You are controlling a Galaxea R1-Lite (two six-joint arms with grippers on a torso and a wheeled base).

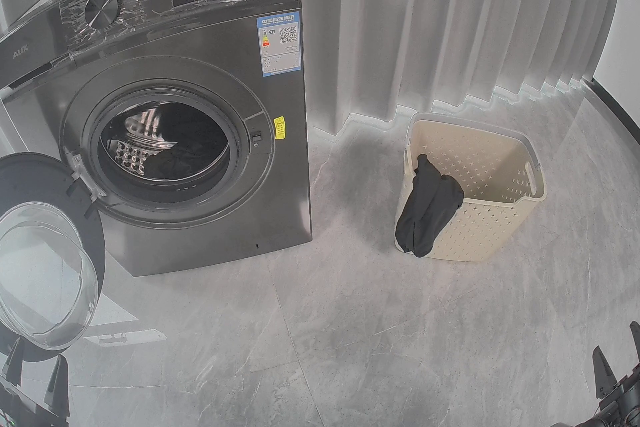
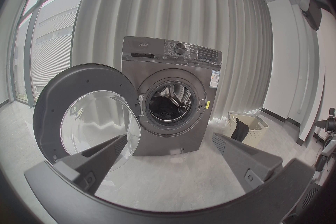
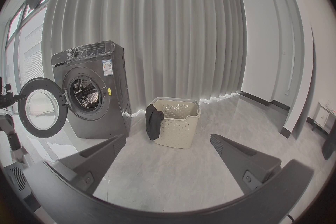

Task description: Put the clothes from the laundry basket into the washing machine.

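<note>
1. Washing machine [image 1: 200, 228] at far left, door [image 1: 47, 261] swung open, dark clothes [image 1: 183, 158] inside.
2. Its front carries a blue-edged label [image 1: 279, 43] and a yellow sticker [image 1: 279, 127].
3. Laundry basket [image 1: 493, 228] at right, with a black garment [image 1: 427, 211] draped over its left rim.
4. Left gripper [image 2: 168, 136] and right gripper [image 3: 167, 137] are spread wide and empty.

Washer [image 1: 200, 195] dark grey; basket [image 1: 497, 228] cream, dotted with perforations; garment [image 1: 427, 208] black; curtain [image 1: 467, 1] grey, pleated; floor [image 1: 400, 328] grey marbled.

Washing machine [image 1: 200, 241] glossy metal (top film-wrapped); laundry basket [image 1: 493, 228] matt plastic
</note>
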